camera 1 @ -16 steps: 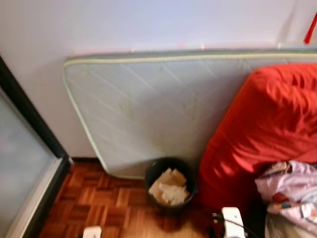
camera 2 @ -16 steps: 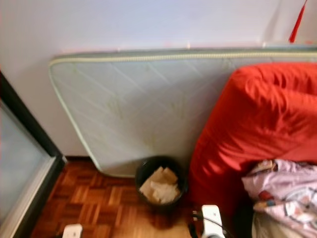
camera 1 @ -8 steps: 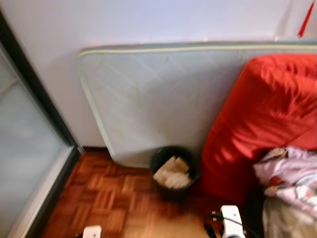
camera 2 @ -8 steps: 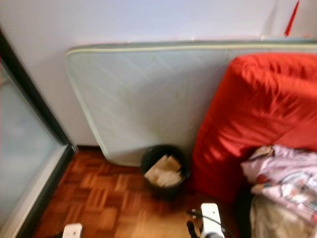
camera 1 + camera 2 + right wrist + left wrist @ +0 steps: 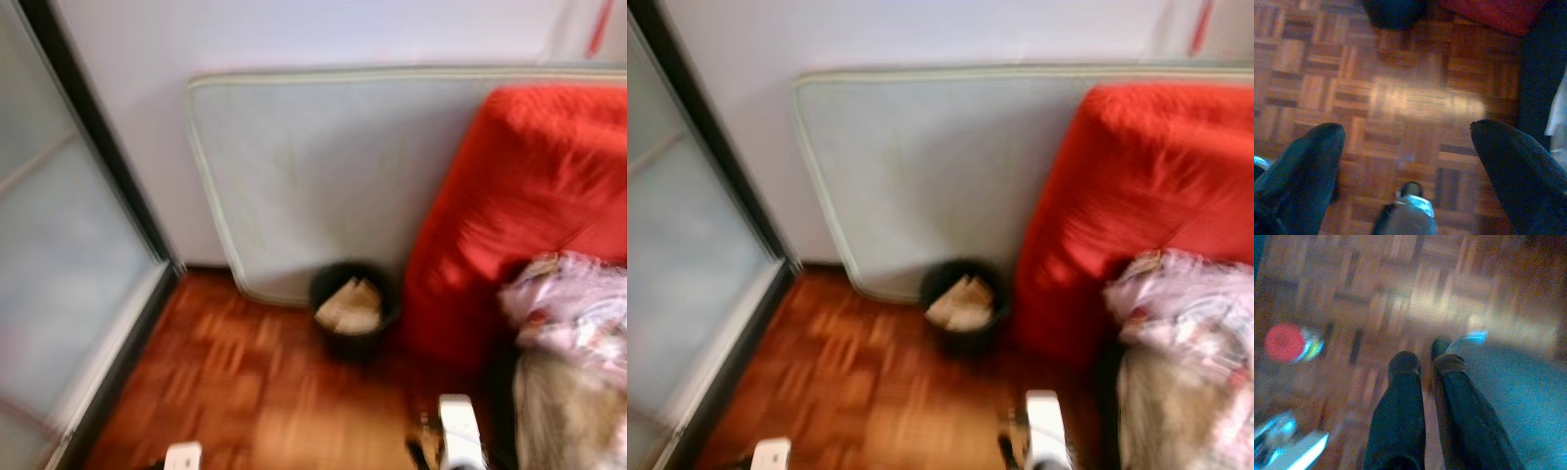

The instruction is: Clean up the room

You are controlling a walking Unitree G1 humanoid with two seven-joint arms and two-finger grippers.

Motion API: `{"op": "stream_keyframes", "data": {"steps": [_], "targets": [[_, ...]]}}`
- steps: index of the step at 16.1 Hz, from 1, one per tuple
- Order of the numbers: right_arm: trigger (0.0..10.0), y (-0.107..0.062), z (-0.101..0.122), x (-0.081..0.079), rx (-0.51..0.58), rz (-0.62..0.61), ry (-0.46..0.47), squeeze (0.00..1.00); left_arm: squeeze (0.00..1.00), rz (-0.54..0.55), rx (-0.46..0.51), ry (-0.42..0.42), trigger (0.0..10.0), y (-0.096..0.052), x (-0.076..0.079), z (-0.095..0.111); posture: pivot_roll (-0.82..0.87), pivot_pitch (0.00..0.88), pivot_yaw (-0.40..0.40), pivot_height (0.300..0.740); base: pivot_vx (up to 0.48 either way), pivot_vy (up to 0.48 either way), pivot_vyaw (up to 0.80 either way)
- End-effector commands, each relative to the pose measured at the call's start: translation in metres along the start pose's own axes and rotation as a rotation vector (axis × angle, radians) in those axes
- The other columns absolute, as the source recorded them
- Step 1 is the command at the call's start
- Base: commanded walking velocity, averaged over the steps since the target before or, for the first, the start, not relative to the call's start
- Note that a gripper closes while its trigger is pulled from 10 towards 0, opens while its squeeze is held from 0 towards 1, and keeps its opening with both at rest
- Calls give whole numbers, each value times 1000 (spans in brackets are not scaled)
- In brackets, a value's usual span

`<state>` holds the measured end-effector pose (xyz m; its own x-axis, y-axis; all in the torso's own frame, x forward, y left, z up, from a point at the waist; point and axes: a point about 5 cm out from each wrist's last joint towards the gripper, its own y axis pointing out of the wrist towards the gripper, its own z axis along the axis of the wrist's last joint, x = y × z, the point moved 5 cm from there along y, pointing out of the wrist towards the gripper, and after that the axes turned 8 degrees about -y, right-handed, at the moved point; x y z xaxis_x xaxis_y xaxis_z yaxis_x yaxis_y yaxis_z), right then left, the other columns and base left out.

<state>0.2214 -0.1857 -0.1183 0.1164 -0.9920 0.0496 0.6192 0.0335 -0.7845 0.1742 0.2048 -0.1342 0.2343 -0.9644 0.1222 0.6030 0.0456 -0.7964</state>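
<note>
A black waste bin (image 5: 353, 308) holding crumpled paper stands on the parquet floor at the foot of a pale mattress (image 5: 313, 176) that leans on the wall. Right of the bin is a big red cushion (image 5: 529, 196) with pink patterned clothes (image 5: 573, 313) piled against it. My left gripper (image 5: 1425, 360) hangs over the floor, fingers partly open with nothing between them, near a round red-topped object (image 5: 1284, 341). Also low over the parquet, my right gripper (image 5: 1405, 131) is wide open and holds nothing, with the bin (image 5: 1393, 12) ahead of it.
A frosted glass sliding door in a dark frame (image 5: 69, 264) fills the left side. The white wall (image 5: 294, 34) rises behind the mattress. Bare parquet (image 5: 255, 382) lies between door and bin. Both eye views are blurred.
The whole picture has shifted right and blurred, so the camera has turned left. More of the glass door shows now. The bin, mattress and cushion have not moved.
</note>
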Motion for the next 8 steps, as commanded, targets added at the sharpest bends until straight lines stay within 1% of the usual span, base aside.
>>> {"op": "stream_keyframes", "data": {"steps": [1,7,8], "targets": [[10000,-1,-3,0,-7,-3,19,0,0,10,0,10,10000,0,-3,2,41,0,54,713,0,0,0],[10000,0,-4,0,-15,-11,30,0,0,13,2,13,10000,0,-4,3,43,0,54,713,0,0,0],[10000,0,-5,0,-19,-8,28,0,0,13,3,12,10000,0,-4,3,44,0,54,713,0,0,-800]]}}
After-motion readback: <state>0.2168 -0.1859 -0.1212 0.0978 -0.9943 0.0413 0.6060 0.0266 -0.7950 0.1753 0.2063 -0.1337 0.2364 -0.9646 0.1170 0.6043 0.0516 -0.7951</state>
